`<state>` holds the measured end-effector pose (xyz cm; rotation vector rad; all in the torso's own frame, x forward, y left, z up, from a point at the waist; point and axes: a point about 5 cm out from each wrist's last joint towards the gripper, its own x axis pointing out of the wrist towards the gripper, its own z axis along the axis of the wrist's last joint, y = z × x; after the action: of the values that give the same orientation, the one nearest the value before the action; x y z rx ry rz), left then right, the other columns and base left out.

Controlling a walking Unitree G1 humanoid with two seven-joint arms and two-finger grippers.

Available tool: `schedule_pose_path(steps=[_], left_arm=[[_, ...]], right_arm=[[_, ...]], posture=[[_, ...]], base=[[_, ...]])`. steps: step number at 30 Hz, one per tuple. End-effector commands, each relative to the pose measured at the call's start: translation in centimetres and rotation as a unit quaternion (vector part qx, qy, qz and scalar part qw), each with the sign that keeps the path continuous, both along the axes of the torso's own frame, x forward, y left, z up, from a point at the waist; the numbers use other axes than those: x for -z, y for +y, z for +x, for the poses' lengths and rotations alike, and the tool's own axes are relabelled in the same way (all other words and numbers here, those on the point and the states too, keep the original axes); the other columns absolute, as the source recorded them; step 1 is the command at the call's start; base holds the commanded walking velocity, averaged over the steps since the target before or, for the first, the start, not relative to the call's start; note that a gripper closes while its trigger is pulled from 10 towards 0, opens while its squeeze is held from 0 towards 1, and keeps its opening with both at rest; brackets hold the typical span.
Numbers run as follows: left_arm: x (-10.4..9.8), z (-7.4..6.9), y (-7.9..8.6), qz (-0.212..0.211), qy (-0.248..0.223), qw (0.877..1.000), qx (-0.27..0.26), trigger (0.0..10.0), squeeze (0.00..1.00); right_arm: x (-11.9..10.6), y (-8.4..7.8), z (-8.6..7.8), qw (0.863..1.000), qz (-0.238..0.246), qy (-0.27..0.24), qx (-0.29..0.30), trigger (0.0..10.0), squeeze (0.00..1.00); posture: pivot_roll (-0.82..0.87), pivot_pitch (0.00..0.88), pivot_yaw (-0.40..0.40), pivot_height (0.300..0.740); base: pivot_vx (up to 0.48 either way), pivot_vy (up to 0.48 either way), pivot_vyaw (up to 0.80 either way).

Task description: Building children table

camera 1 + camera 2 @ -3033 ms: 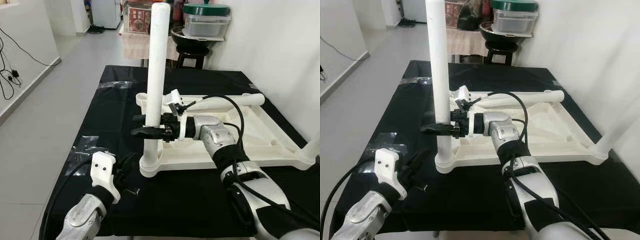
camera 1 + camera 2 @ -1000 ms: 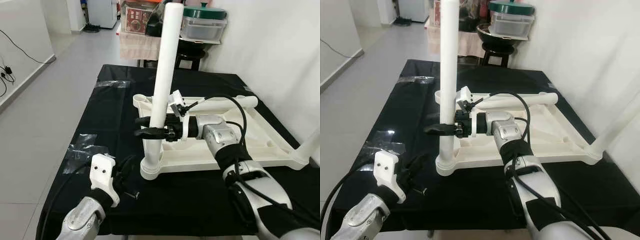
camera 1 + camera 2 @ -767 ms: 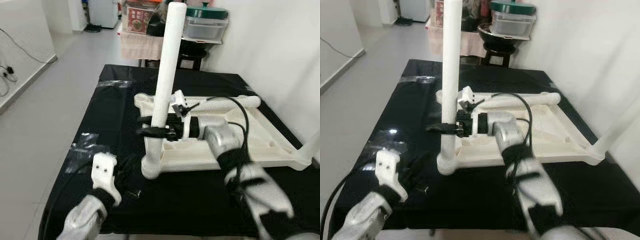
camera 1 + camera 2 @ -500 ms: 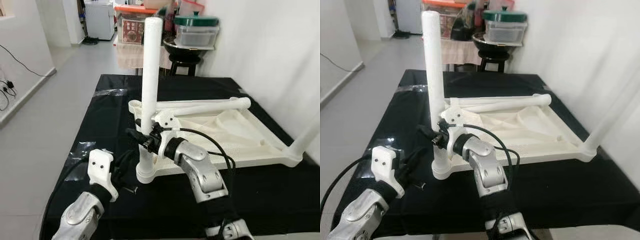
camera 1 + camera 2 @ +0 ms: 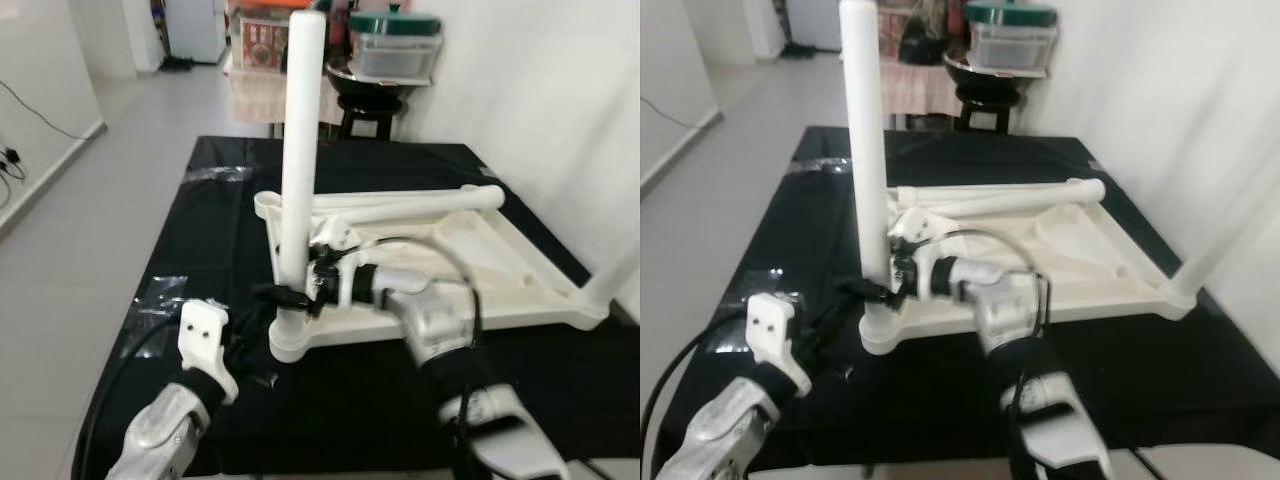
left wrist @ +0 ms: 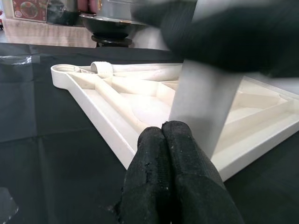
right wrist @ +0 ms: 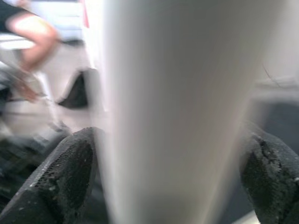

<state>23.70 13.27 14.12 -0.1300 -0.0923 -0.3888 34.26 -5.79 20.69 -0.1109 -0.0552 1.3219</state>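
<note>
Seating a table leg, partway through

The right gripper (image 5: pixel 285 293) is open around the upright white leg (image 5: pixel 297 160) standing in the upturned tabletop (image 5: pixel 520 285) corner socket below; a loose leg (image 5: pixel 420 205) beyond remains unfitted; the left gripper (image 6: pixel 169 140), fingers pressed together, holds nothing.

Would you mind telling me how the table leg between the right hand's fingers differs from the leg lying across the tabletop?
The first leg stands upright in a corner socket, low between the right hand's open fingers. The loose leg lies flat along the far edge of the upturned tabletop, ungripped. Both are plain white tubes.
</note>
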Motion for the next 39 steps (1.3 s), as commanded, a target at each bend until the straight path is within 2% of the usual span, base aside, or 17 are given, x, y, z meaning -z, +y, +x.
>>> schedule_pose_path(steps=[1,9,10,11,12,22,26,27,28,29,30,31,32,33,34,36,39], left_arm=[[0.2,-0.1,-0.2,0.003,0.005,1.0,0.002,10.0,0.0],[0.2,-0.4,-0.4,0.0,0.005,1.0,0.005,10.0,0.0],[0.2,-0.5,-0.5,0.0,0.005,1.0,0.005,10.0,0.0],[0.2,-0.5,-0.5,0.0,0.005,1.0,0.005,10.0,0.0],[0.2,-0.5,-0.6,-0.001,0.005,1.0,0.005,10.0,0.0],[0.1,-0.7,-0.7,-0.002,0.006,1.0,0.005,10.0,0.0],[0.1,-0.7,-0.7,-0.003,0.005,1.0,0.005,10.0,0.0],[0.1,-0.8,-0.7,-0.003,0.005,1.0,0.005,10.0,0.0],[0.1,-0.8,-0.7,-0.003,0.005,1.0,0.005,10.0,0.0],[0.1,-0.8,-0.6,-0.003,0.005,1.0,0.004,10.0,0.0],[0.0,-0.8,-0.4,-0.002,0.005,1.0,0.004,10.0,0.0],[0.0,-0.8,-0.4,-0.002,0.005,1.0,0.004,10.0,0.0],[0.0,-0.8,-0.2,-0.002,0.005,1.0,0.003,10.0,0.0],[0.0,-0.7,-0.1,0.0,0.006,1.0,0.005,10.0,0.0],[0.1,-0.6,0.0,0.001,0.007,1.0,0.007,10.0,0.0],[0.2,-0.4,0.0,0.002,0.009,1.0,0.009,10.0,0.0],[0.3,-0.4,0.0,0.003,0.01,1.0,0.011,10.0,0.0]], right_arm=[[0.0,-0.5,0.1,0.999,-0.002,0.007,-0.037,10.0,0.0],[-1.1,-1.6,1.6,0.995,-0.007,0.028,-0.099,10.0,0.0],[-1.3,-1.6,1.8,0.994,0.004,0.039,-0.104,3.7,0.0],[-1.3,-1.6,1.8,0.994,0.004,0.039,-0.104,3.7,0.0],[-1.6,-1.6,2.1,0.993,0.014,0.049,-0.111,0.0,0.0],[-1.9,-2.0,2.2,0.988,0.032,0.069,-0.137,0.0,0.0],[-1.5,-3.2,2.5,0.994,0.04,0.046,-0.088,0.0,0.0],[-0.3,-3.1,2.7,0.998,0.032,0.047,0.004,0.0,0.0],[-0.3,-3.1,2.7,0.998,0.032,0.047,0.004,0.0,0.0],[0.6,-3.0,2.8,0.996,0.026,0.048,0.07,0.0,0.0],[3.2,-1.9,2.0,0.97,0.006,0.062,0.233,0.0,0.0],[3.2,-1.9,2.0,0.97,0.006,0.062,0.233,0.0,0.0],[4.5,-2.0,0.9,0.932,-0.007,0.067,0.357,0.0,0.0],[4.8,-0.8,-0.7,0.938,-0.038,0.024,0.345,0.0,0.0],[4.6,0.1,-1.2,0.946,-0.031,0.028,0.322,0.0,0.0],[4.3,1.2,-1.0,0.965,-0.012,0.048,0.258,0.0,0.0],[4.3,1.3,-0.8,0.968,-0.018,0.046,0.247,0.0,0.0]], posture=[[0.08,0.0,-0.111,0.74],[0.09,0.0,-0.121,0.74],[0.09,0.0,-0.125,0.74],[0.09,0.0,-0.125,0.74],[0.1,0.0,-0.127,0.74],[0.08,0.0,-0.122,0.74],[0.07,0.0,-0.122,0.74],[0.06,0.0,-0.13,0.74],[0.06,0.0,-0.13,0.74],[0.06,0.0,-0.13,0.74],[0.04,0.0,-0.108,0.74],[0.04,0.0,-0.108,0.74],[0.04,0.0,-0.108,0.74],[0.03,0.0,-0.087,0.74],[0.03,0.0,-0.081,0.74],[0.03,0.0,-0.081,0.74],[0.04,0.0,-0.089,0.74]], base=[[0.0,0.0,0.0],[0.0,0.0,0.0],[0.0,0.0,0.0],[0.0,0.0,0.0],[0.0,0.0,0.0],[0.0,0.0,0.0],[0.0,0.0,0.0],[0.0,0.0,0.0],[0.0,0.0,0.0],[0.0,0.0,0.0],[0.0,0.0,0.0],[0.0,0.0,0.0],[0.0,0.0,0.0],[0.0,0.0,0.0],[0.0,0.0,0.0],[0.0,0.0,0.0],[0.0,0.0,0.0]])
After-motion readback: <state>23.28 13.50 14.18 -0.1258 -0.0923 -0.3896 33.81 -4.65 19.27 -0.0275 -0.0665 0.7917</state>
